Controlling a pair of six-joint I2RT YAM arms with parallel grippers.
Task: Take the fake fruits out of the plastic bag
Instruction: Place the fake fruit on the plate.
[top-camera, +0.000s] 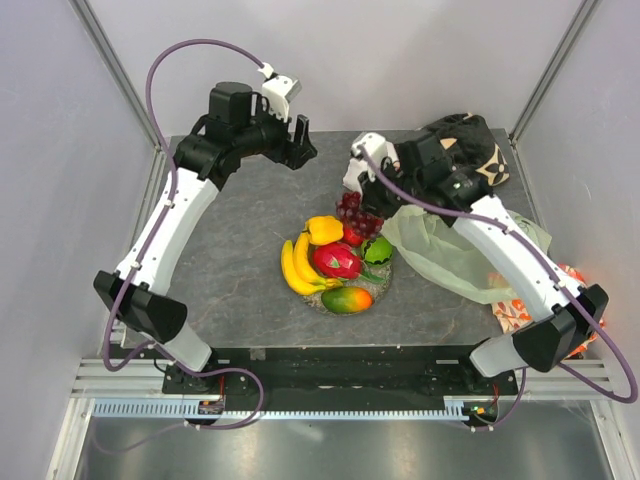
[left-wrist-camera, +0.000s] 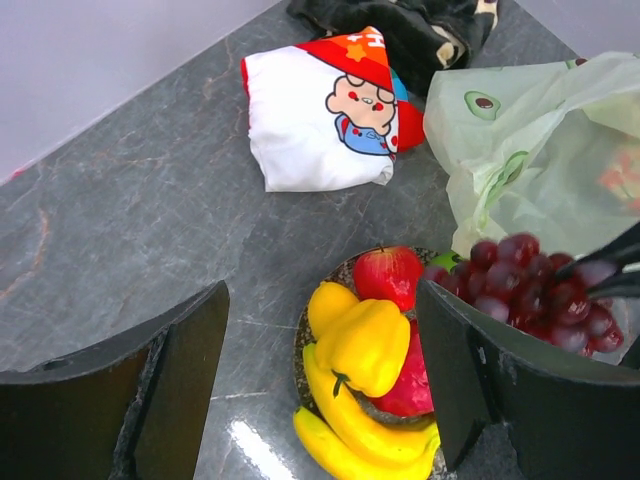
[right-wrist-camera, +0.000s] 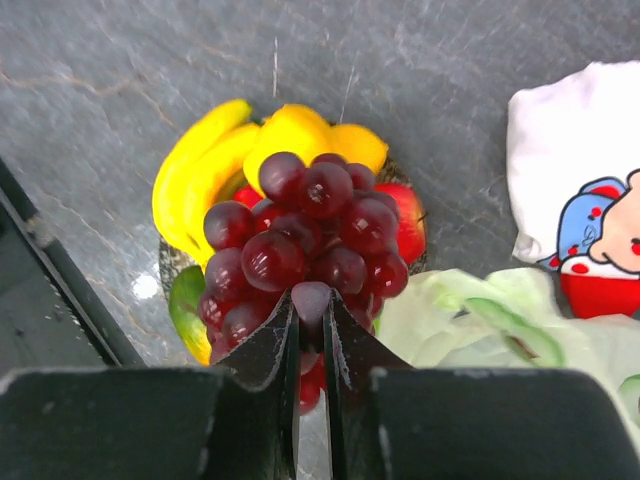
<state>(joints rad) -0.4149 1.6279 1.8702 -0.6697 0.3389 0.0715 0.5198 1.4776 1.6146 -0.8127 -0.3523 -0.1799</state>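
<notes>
Purple grapes (right-wrist-camera: 310, 230), a glossy beaded cluster, are hanging pinched in the closed fingers of the right gripper (right-wrist-camera: 311, 325) above the round dish (right-wrist-camera: 165, 265), where smooth bananas (top-camera: 295, 265), pepper (top-camera: 323, 230), dragon fruit (top-camera: 337, 260), lime (top-camera: 377, 250) and mango (top-camera: 347, 299) are lying heaped. Crinkly pale green plastic bag (top-camera: 440, 250) is sagging just beside the dish's right rim; left gripper (left-wrist-camera: 320, 330), fingers spread wide and empty, is hovering near the mottled grey table's (top-camera: 240, 220) far edge.

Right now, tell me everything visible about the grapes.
The grapes are one bunch of glossy, dark red-purple round berries, plastic-looking. The right gripper pinches the bunch at one end, jaws nearly closed on a berry. It hangs over the far side of the dish, above the red apple and yellow pepper; whether it touches them I cannot tell.
</notes>
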